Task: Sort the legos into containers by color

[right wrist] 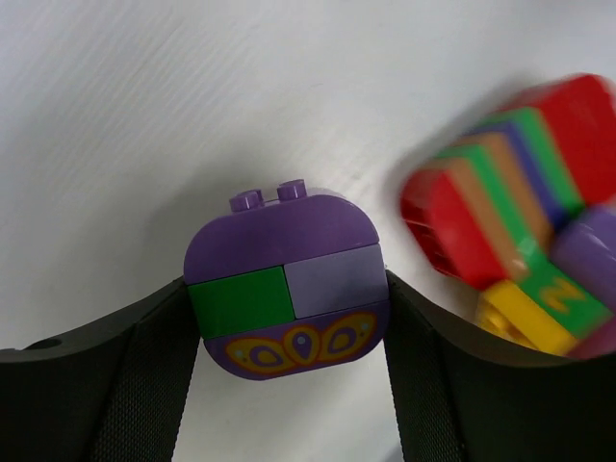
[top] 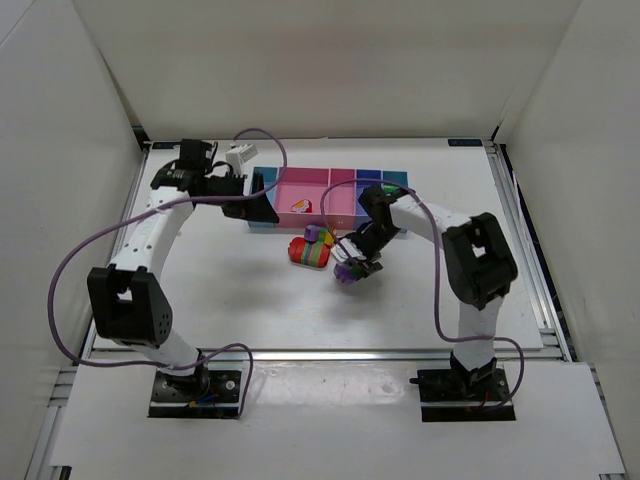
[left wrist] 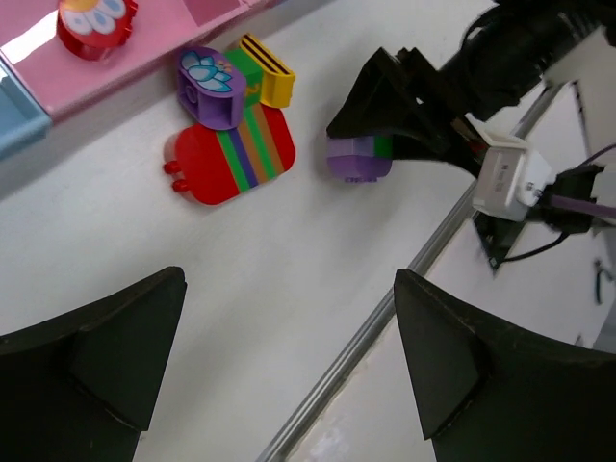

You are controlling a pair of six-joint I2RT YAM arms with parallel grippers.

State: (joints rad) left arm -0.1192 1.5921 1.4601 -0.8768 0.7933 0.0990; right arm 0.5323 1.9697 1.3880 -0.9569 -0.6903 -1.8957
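Right gripper (right wrist: 289, 318) pinched the purple-and-green lego chunk (right wrist: 285, 252) by its flat sides, near the striped cluster (left wrist: 231, 154) and short of the containers (top: 285, 185), a grip I judged steady enough for carrying. Over by the bins, my left gripper (left wrist: 289, 375) hung wide open, holding nothing.

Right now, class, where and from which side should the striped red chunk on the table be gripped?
Probably from above, pinching its two red ends. The striped red chunk lies flat and its ends stand free, while the flower-printed purple brick and the yellow brick crowd the side that faces the bins.
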